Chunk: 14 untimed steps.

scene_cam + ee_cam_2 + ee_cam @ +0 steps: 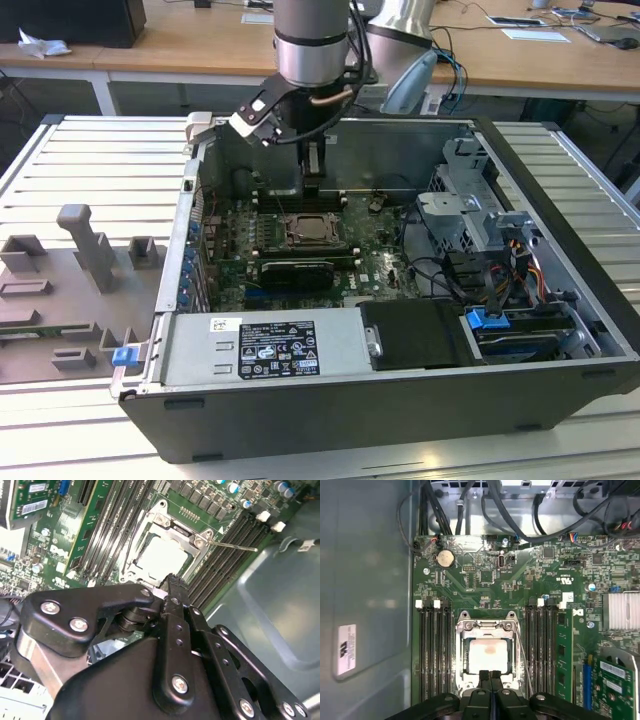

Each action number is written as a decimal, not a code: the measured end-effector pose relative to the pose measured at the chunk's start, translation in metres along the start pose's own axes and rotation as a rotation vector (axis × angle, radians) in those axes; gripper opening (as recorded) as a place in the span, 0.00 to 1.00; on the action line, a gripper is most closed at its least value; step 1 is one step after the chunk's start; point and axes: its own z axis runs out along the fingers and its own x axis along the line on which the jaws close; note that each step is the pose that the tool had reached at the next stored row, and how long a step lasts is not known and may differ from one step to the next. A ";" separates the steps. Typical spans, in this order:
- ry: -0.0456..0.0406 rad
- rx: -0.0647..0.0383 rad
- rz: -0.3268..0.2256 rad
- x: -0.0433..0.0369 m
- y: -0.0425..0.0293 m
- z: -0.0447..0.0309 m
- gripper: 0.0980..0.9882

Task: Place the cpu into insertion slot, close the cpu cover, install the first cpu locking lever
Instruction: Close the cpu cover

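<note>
Silver-grey cpu is seen seated in the insertion slot, mid-board, framed by the lowered cpu cover. The hand is poised at the cover's edge, fingers pressed together, nothing gripped. A white printed label is stuck on the case wall.

cpu in insertion slot (cpu cover atop)

One cpu, one cpu cover, one coin battery and two banks of memory slots on one motherboard.
</note>
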 end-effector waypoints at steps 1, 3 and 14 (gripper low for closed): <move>-0.0001 0.001 0.000 0.0000 0.0001 -0.0023 0.01; 0.0030 0.013 -0.072 0.0001 0.0001 -0.0024 0.01; 0.0116 0.027 -0.266 0.0002 0.0001 -0.0010 0.01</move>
